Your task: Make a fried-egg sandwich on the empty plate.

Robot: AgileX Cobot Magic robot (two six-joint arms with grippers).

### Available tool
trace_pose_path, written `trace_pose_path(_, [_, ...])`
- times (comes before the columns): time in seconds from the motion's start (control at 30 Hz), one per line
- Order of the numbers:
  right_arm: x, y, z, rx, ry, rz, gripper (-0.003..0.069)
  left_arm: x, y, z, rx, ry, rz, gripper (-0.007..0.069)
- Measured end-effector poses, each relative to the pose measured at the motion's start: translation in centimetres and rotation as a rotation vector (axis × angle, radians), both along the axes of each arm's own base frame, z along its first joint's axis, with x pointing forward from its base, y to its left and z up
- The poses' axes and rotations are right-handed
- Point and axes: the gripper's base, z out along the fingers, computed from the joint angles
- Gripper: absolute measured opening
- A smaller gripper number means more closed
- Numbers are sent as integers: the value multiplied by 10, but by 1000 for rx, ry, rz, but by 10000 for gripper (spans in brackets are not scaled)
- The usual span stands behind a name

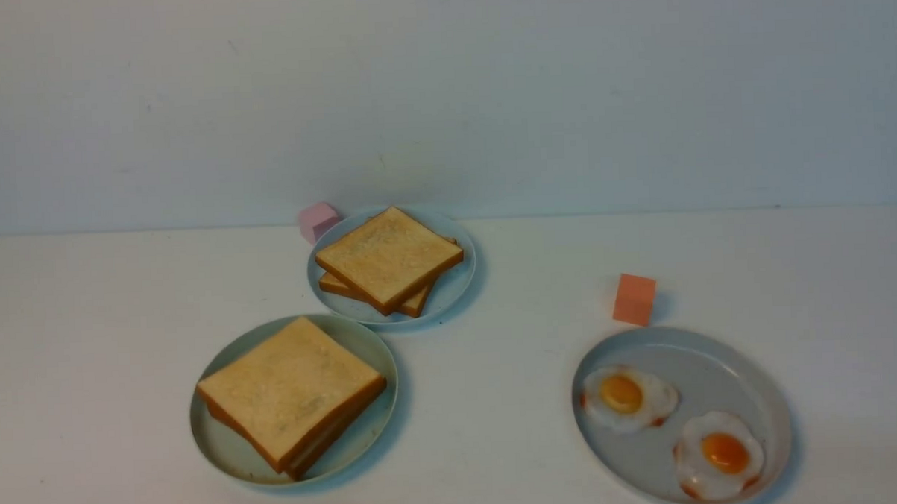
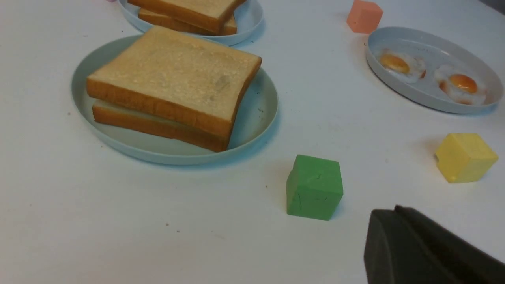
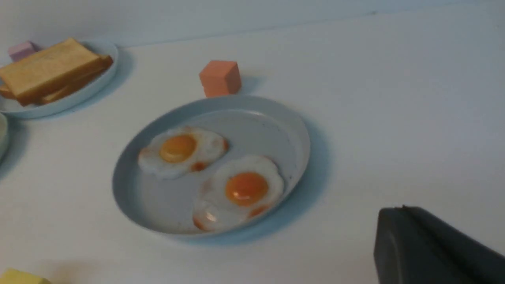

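Observation:
Two square golden toast slices lie stacked as a sandwich (image 1: 293, 392) on the pale mint-green plate (image 1: 224, 454) at the front left. In the left wrist view the sandwich (image 2: 173, 79) shows a thin pale layer between the slices; no yolk is visible. My left gripper (image 2: 394, 211) is shut and empty, low over the table beside a green cube (image 2: 314, 187), apart from the plate (image 2: 256, 118). My right gripper (image 3: 400, 211) is shut and empty, well above the table on the near side of the egg plate. Neither gripper shows in the front view.
A small pale-blue plate (image 1: 457, 281) behind holds two plain toast slices (image 1: 389, 258). A grey-blue plate (image 1: 720, 347) at the right holds two fried eggs (image 1: 627, 397) (image 1: 719, 454). Pink (image 1: 317, 221), orange (image 1: 634, 299) and yellow (image 2: 464, 157) cubes stand about.

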Motion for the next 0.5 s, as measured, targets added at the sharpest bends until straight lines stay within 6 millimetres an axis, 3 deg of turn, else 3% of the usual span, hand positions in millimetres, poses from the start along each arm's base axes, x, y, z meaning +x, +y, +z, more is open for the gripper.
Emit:
trace_pose_path(0.03, [-1, 0, -6, -11, 15, 2, -10, 0, 0, 0, 0, 0, 0, -13])
trace_pose_path(0.5, [-2, -1, -6, -55, 1, 3, -10, 0, 0, 0, 1, 3, 1, -6])
